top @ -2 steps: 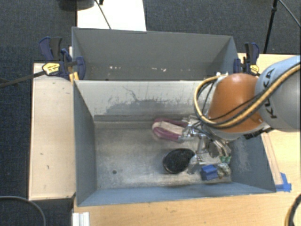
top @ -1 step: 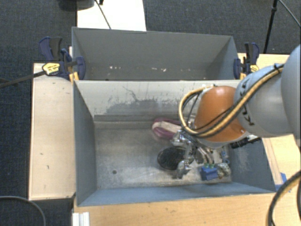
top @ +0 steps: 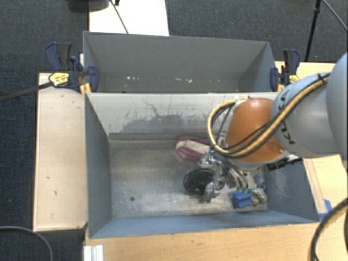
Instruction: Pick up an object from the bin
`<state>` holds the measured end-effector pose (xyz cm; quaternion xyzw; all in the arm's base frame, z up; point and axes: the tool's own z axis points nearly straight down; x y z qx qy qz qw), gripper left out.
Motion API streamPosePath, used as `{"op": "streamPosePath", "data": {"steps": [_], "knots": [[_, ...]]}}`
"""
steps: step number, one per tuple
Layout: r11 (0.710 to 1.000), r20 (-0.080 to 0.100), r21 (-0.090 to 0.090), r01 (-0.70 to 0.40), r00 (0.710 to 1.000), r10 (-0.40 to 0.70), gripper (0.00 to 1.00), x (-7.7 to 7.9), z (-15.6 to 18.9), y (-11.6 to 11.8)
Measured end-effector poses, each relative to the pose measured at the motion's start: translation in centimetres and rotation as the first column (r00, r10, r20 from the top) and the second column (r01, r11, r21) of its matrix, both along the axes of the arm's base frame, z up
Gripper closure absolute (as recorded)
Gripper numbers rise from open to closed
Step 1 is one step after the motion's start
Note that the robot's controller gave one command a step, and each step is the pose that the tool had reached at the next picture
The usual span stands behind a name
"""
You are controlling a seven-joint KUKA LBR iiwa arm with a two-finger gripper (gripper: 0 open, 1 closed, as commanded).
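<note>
Hovering low in bin [top: 141, 192], gripper [top: 211, 188] just beside black round obj [top: 194, 181], front-right; purple obj [top: 187, 149] behind, blue obj [top: 241, 200] nr right wall. Grip open/closed: can't tell.

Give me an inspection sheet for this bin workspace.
Surface: grey metal bin, floor scuffed.
Job's things: black disc mid-floor near the front; purple thing behind it by the back wall; blue thing at front right.
Clutter: a few small mixed bits beside the blue thing, too small to tell apart.
Gripper: gripper low in the bin at the black disc's right edge; contact cannot be told.
Cables: yellow and black cables loop over the orange cover on the wrist, above the bin's things.
Surroundings: dark carpet around the bin.
</note>
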<state>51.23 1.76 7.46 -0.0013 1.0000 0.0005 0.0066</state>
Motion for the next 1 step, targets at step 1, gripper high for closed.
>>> {"op": "streamPosePath", "data": {"steps": [1], "knots": [[0.969,-0.004,-0.004,-0.249,0.969,0.249,1.0,0.18,14.24,-1.85]]}}
